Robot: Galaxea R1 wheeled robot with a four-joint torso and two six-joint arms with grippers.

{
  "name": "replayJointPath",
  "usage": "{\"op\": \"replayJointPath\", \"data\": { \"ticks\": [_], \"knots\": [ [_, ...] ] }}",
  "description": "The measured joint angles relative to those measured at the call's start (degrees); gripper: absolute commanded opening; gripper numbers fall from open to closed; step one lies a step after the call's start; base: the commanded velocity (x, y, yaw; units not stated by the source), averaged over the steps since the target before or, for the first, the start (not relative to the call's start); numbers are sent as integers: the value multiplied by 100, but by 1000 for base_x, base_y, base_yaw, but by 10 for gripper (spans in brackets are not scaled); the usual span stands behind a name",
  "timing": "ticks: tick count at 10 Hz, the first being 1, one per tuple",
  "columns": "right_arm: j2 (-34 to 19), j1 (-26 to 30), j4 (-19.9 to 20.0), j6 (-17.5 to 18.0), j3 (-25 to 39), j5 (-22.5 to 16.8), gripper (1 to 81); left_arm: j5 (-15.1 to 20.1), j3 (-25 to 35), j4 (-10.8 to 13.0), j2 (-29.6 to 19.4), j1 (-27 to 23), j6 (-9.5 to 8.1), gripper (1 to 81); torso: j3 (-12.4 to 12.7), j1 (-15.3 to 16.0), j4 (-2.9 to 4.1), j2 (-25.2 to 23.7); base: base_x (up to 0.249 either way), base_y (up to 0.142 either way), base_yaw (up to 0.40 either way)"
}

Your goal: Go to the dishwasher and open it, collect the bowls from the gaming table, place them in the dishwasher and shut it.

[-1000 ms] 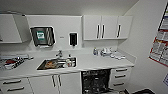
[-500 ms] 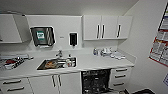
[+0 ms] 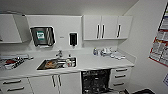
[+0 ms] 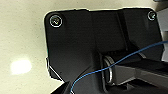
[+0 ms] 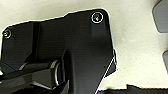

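Observation:
The dishwasher (image 3: 96, 80) stands open under the white counter (image 3: 100, 62), right of the sink. Its dark inside with wire racks faces me in the head view, and its door is down below the picture's edge. The bowls and the gaming table are out of view. In the left wrist view the arm's dark plate hangs over a pale speckled floor (image 4: 22, 37). The right wrist view gives the same pale floor (image 5: 135, 50) under its plate.
A steel sink (image 3: 41, 67) holds dishes. White drawers (image 3: 121, 77) flank the dishwasher on the right, cabinet doors (image 3: 56, 83) on the left. Wall cabinets (image 3: 107, 27), a towel dispenser (image 3: 43, 36) and a soap dispenser (image 3: 73, 39) hang above. Bottles and cups (image 3: 107, 52) crowd the counter's right end.

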Motion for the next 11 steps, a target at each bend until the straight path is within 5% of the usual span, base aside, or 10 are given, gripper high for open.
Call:
{"op": "replayJointPath", "data": {
  "ticks": [3, 5, 6, 7, 9, 11],
  "knots": [
    [5, 0, 0, 0, 0, -2, 811, 508, -20, -316, 76, 68, 0, 811, 0, 0, 0, 0, 0, 0, 0],
    [5, 2, 0, 0, -5, 0, 811, 740, -146, -1320, 211, 118, 27, 811, 0, 0, 0, 0, 0, 0, 0],
    [5, 16, 0, 0, -5, -7, 811, 862, -204, -1972, 233, 129, 512, 811, 0, 0, 0, 0, 0, 0, 0],
    [5, 46, 0, 0, -5, -5, 811, 991, -240, -2772, 244, 132, 1290, 811, 0, 0, 0, 0, 0, 0, 0],
    [5, 61, 0, 0, -5, 2, 811, 1074, -262, -4415, 255, 140, 3255, 811, 0, 0, 0, 0, 0, 0, 0],
    [2, 61, 0, 0, -5, 0, 811, 1284, -258, -6935, 265, 143, 6094, 811, 0, 0, 0, 0, 0, 0, 0]
  ]
}}
